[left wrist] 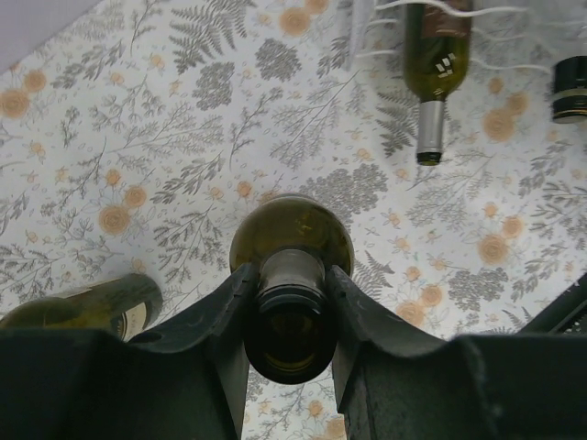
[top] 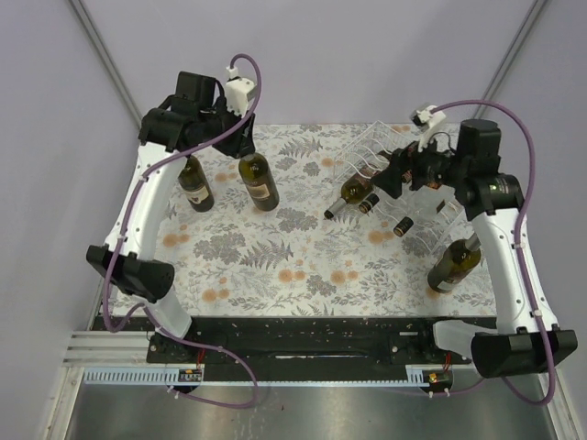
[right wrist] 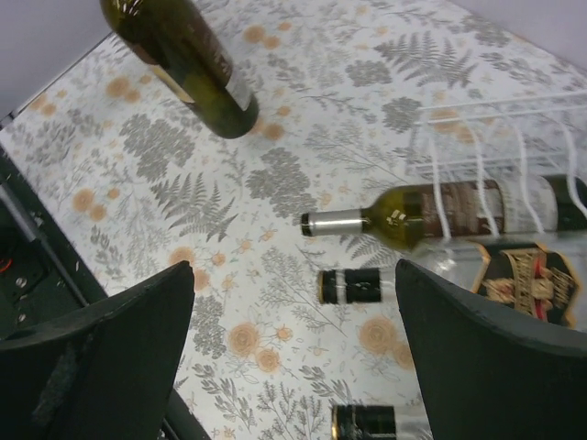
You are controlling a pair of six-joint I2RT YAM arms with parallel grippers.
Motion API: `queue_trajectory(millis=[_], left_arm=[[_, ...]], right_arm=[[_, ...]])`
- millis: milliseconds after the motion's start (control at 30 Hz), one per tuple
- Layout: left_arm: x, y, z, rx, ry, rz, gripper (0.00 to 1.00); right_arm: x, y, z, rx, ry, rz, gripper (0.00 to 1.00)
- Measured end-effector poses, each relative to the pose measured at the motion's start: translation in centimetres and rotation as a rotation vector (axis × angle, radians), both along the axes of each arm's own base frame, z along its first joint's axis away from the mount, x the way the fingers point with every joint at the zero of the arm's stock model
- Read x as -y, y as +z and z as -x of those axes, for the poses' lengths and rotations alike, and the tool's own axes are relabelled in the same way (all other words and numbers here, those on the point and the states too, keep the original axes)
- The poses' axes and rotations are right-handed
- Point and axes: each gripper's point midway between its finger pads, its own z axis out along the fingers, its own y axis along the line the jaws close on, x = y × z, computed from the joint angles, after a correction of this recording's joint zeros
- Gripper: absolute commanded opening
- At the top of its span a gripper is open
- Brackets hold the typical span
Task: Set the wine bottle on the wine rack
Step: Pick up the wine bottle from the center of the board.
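Note:
My left gripper (top: 240, 147) is shut on the neck of a dark green wine bottle (top: 260, 181) at the back left of the table. In the left wrist view the fingers (left wrist: 215, 316) clamp the neck just under the mouth of the bottle (left wrist: 292, 229). I cannot tell whether its base touches the table. The clear wine rack (top: 385, 147) stands at the back right and holds several lying bottles (top: 347, 195). My right gripper (top: 390, 174) is open and empty by the rack's left end, above the bottle necks (right wrist: 353, 286). The rack's ribs (right wrist: 477, 147) show at its right.
A second upright bottle (top: 195, 183) stands left of the held one and shows in the left wrist view (left wrist: 92, 307). Another upright bottle (top: 454, 264) stands near the right arm, in front of the rack. The floral tablecloth (top: 303, 257) covers the table.

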Motion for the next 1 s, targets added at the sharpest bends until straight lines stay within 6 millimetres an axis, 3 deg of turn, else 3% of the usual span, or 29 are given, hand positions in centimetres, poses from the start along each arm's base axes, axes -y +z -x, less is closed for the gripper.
queue_trajectory(millis=[233,333,467,633,1000], left_arm=[[2.7,5.9,4.9,0.105,-0.087,0.075,0.0],[3.1,7.1,6.4,0.113,-0.105,0.103,0.0],[3.7,8.2,8.2,0.118,-0.129,0.136,0.0],[4.1,9.4,9.7,0.13,-0.158,0.175,0.0],[4.4,9.9,11.2,0.129,-0.194,0.224,0.0]], right_arm=[[-7.2,-2.2,0.2,-0.046,0.201,0.053,0.96],[-10.2,-3.9,0.5,-0.074,0.275,0.085,0.96],[-13.8,-5.3,1.8,-0.079,0.373,0.111,0.97],[-17.2,-5.3,2.9,-0.004,0.482,0.088,0.99],[-21.8,-7.8,4.6,0.002,0.672,-0.018,0.99]])
